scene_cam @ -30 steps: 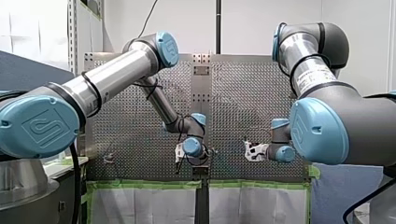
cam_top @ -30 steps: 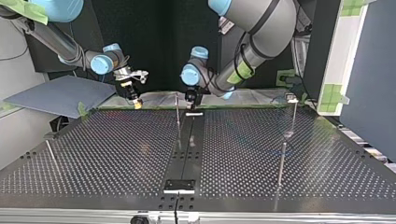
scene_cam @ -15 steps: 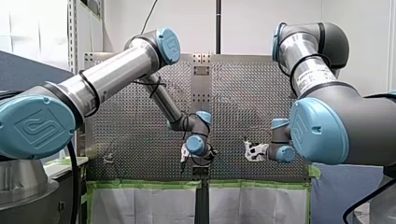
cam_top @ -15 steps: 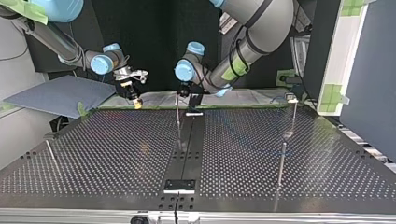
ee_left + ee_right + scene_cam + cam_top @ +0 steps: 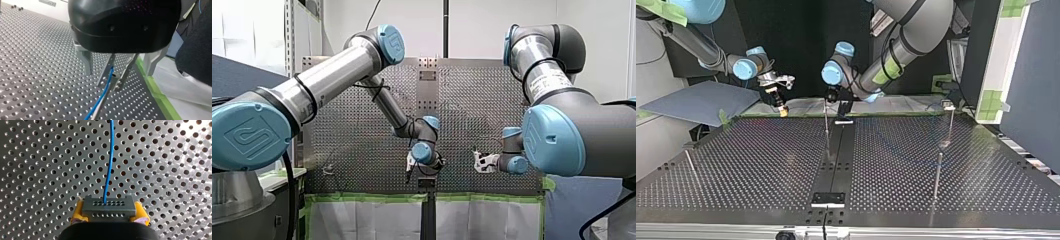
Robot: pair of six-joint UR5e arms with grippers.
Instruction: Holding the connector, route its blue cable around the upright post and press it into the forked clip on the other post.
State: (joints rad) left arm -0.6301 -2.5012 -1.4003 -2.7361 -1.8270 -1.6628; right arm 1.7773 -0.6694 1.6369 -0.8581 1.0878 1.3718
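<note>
Clamps the connector (image 5: 108, 206) in my right claw's (image 5: 108, 214) yellow pads and pinches its blue cable (image 5: 110, 150) in my left claw (image 5: 110, 85), now carried sideways to just beside the upright post (image 5: 826, 125), likely starting the wrap, with the clip step yet to come

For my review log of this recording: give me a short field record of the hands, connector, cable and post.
right hand: shut on connector, yellow pads
blue cable: leaves connector, runs above perforated table
left hand: at the blue cable, near upright post top
</note>
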